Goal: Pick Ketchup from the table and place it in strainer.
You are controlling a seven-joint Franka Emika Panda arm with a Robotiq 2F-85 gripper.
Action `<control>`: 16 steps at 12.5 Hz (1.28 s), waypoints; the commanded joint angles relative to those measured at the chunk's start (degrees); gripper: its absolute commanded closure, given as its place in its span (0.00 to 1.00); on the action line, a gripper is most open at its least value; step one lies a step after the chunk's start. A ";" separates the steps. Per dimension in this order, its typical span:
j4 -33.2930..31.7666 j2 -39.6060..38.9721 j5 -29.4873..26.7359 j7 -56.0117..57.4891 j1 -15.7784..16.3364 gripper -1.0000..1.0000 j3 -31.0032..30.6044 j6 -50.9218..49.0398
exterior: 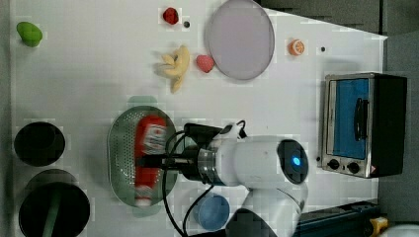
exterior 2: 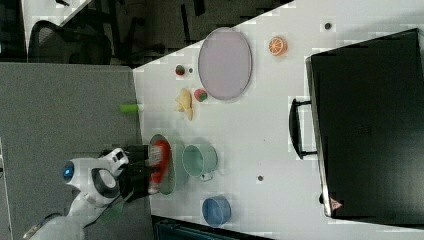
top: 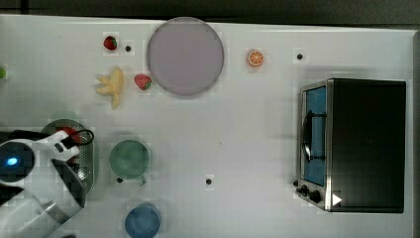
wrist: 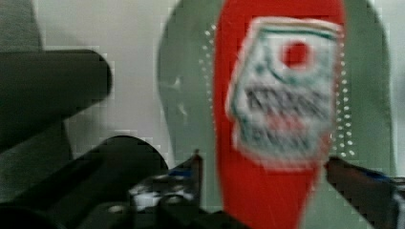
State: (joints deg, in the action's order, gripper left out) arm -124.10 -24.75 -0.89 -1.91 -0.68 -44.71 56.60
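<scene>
The ketchup [exterior: 150,140], a red squeeze bottle with a white label, is falling lengthwise into the strainer [exterior: 118,148], a pale green perforated oval basket at the top view's lower left. My gripper [exterior: 153,160] hangs over the bottle's middle. In the wrist view the ketchup [wrist: 272,95] is still in the air above the strainer's [wrist: 186,95] holed floor. There the gripper [wrist: 267,167] is open, one finger on each side of the bottle with a thin gap to it. The arm covers most of the strainer [top: 88,163] in the top view, where a bit of the ketchup [top: 67,133] shows.
A green cup [top: 130,158] and a blue cup [top: 142,221] stand close to the strainer. A lilac plate [top: 184,55], a banana [top: 113,87], two strawberries and an orange slice [top: 255,58] lie farther off. A toaster oven [top: 356,144] fills the top view's right. Two dark pots [exterior: 39,143] stand beside the strainer.
</scene>
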 commanded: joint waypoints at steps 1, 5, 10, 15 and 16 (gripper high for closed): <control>0.71 -0.20 2.02 -3.26 -0.23 0.00 0.70 2.33; 0.84 6.38 1.90 -11.25 -3.25 0.00 0.95 -5.73; 3.12 22.50 1.76 -10.98 -12.94 0.00 2.75 -21.67; 6.17 34.34 0.05 -10.96 -18.17 0.00 15.11 -34.00; 7.25 35.23 -1.02 -10.97 -18.20 0.00 18.27 -36.04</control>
State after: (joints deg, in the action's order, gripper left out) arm -118.06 9.92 -0.92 -10.14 -15.71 -28.17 22.48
